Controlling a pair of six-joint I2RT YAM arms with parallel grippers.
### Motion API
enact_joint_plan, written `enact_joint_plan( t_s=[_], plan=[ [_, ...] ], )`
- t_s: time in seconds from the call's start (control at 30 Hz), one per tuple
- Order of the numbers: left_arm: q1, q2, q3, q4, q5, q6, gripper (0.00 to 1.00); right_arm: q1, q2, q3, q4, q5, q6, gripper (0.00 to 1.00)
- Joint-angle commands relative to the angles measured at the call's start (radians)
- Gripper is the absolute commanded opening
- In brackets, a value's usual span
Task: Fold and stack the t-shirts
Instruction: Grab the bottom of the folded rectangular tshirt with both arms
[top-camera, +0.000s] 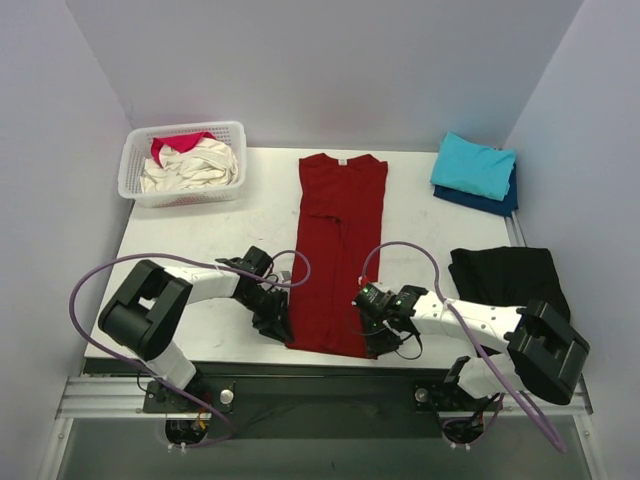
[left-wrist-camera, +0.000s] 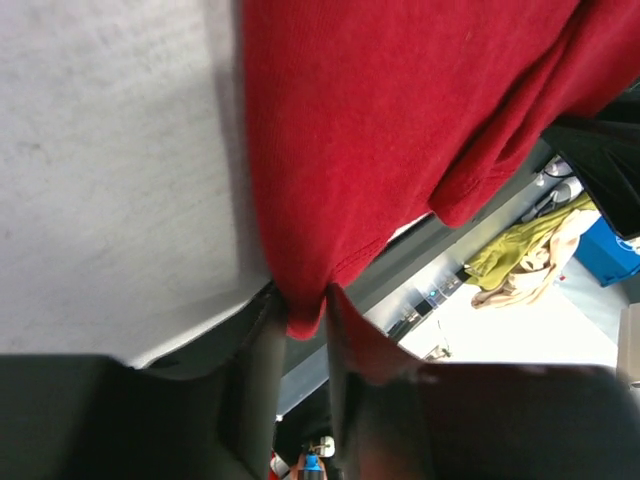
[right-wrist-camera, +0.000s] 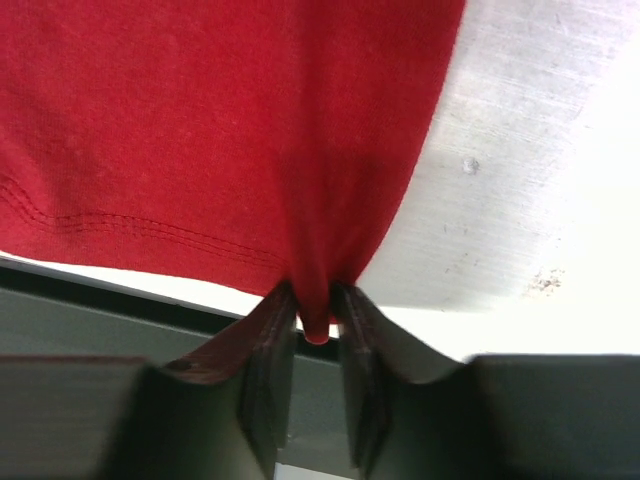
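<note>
The dark red t-shirt (top-camera: 335, 250) lies as a long narrow strip down the middle of the table, sleeves folded in, collar at the far end. My left gripper (top-camera: 283, 328) is shut on its near left hem corner (left-wrist-camera: 300, 318). My right gripper (top-camera: 377, 338) is shut on its near right hem corner (right-wrist-camera: 315, 320). A folded turquoise t-shirt (top-camera: 473, 165) lies on a folded navy blue t-shirt (top-camera: 492, 202) at the far right. A cream t-shirt (top-camera: 195, 168) and a pink-red t-shirt (top-camera: 175, 145) lie crumpled in the basket.
The white lattice basket (top-camera: 135, 165) stands at the far left corner. A black cloth (top-camera: 510, 280) lies at the right edge of the table, beside my right arm. The table's near edge (top-camera: 330, 362) runs just under both grippers.
</note>
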Motion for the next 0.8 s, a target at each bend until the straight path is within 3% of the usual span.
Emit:
enact_joint_plan(
  t_s=[0.0,0.13,0.2,0.57,0.77],
  plan=[
    [-0.007,0.028,0.010,0.072,-0.074,0.019,0.29,0.002,0.038,-0.038,0.005,0.006,0.004,0.22],
    [-0.007,0.030,0.007,0.072,-0.069,0.019,0.00,0.001,0.024,-0.051,0.002,0.009,0.018,0.08],
    [-0.007,0.011,0.004,0.066,-0.075,0.019,0.00,0.002,0.013,-0.061,-0.007,0.013,0.026,0.00],
    [-0.007,-0.168,-0.041,-0.075,-0.080,0.033,0.00,0.055,-0.073,-0.064,-0.080,-0.016,0.018,0.00],
    [-0.007,-0.277,-0.094,-0.126,-0.062,0.008,0.00,0.117,-0.092,-0.015,-0.145,0.043,0.026,0.00]
  ],
)
